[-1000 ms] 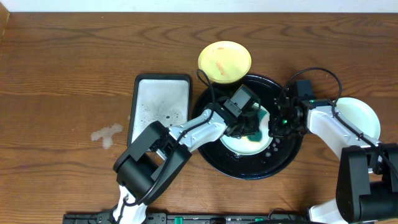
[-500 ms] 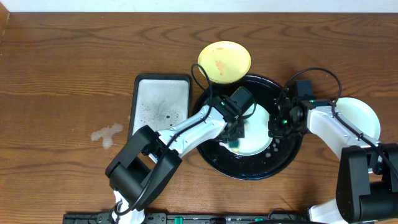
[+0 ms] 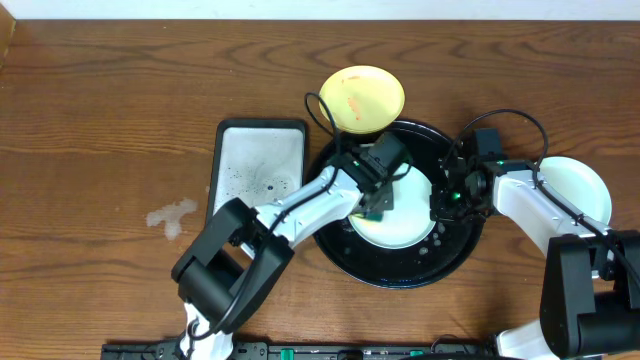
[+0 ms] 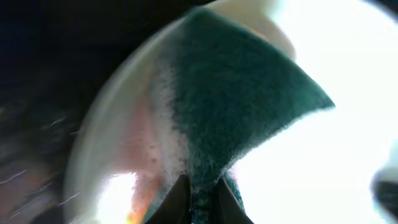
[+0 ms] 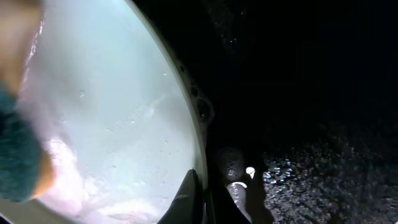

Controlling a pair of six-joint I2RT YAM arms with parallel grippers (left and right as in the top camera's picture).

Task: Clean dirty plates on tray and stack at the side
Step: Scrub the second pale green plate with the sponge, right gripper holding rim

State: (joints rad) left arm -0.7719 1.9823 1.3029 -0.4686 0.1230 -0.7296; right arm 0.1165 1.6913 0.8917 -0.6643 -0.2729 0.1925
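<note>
Now the left gripper (image 4: 200,202), clamped on a sponge (image 4: 242,106), presses it onto the smeared plate (image 3: 405,228) beneath, while the right gripper (image 5: 200,202) pinches that plate's rim, steadying it in the tray (image 3: 400,278).

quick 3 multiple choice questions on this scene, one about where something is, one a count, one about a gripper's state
1. Where is the yellow plate?
A stacked on another plate
B at the black tray's far rim
C in the tray's middle

2. How many plates show?
A two
B three
C five

3. What is the left gripper doing?
A open, empty
B shut on a plate
C shut on the green sponge

Answers: B, it lies at the rim farthest from the arms' bases. B, one yellow plus two mint plates. C, its fingers pinch the sponge against the plate.
</note>
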